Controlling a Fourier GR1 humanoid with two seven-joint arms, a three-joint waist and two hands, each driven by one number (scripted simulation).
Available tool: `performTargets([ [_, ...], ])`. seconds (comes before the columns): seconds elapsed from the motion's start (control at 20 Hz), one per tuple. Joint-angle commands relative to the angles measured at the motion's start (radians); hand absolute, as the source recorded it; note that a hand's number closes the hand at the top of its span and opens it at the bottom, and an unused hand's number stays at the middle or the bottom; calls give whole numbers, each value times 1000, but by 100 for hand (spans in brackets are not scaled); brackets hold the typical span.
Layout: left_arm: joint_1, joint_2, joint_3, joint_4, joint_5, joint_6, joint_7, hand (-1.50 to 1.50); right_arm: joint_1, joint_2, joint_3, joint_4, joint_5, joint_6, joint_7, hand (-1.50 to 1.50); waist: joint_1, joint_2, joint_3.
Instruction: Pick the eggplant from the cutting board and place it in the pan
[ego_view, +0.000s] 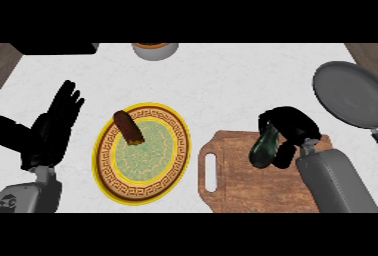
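Fingers (284, 116) of the right hand (297, 131) curl round the eggplant (262, 149) over the cutting board (251, 190). The left hand (50, 132) keeps its fingers (68, 100) straight.

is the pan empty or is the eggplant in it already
Empty: the pan shows only its bare grey inside. The eggplant is over the cutting board, with the right hand curled round it.

Right hand (293, 124) curls round the eggplant (263, 148) over the cutting board (247, 190).
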Motion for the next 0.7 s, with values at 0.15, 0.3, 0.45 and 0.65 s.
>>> performTargets([
  [0.15, -3, -6, 4, 14, 9, -11, -13, 0, -34, 1, -40, -230, 134, -199, 192, 150, 2, 1, 2],
  [0.3, -30, -16, -3, 28, -10, 13, -5, 0, -68, -32, -46, -383, 168, -189, 231, 150, -7, 1, 1],
  [0.45, 28, 15, 7, -30, 5, -22, 6, 0, -35, -73, -73, -568, 157, -116, 260, 150, -1, -2, 2],
  [0.65, -8, 14, 21, -4, 13, -44, -6, 0, -91, -40, -118, -571, 153, -37, 331, 150, 20, 8, 3],
])
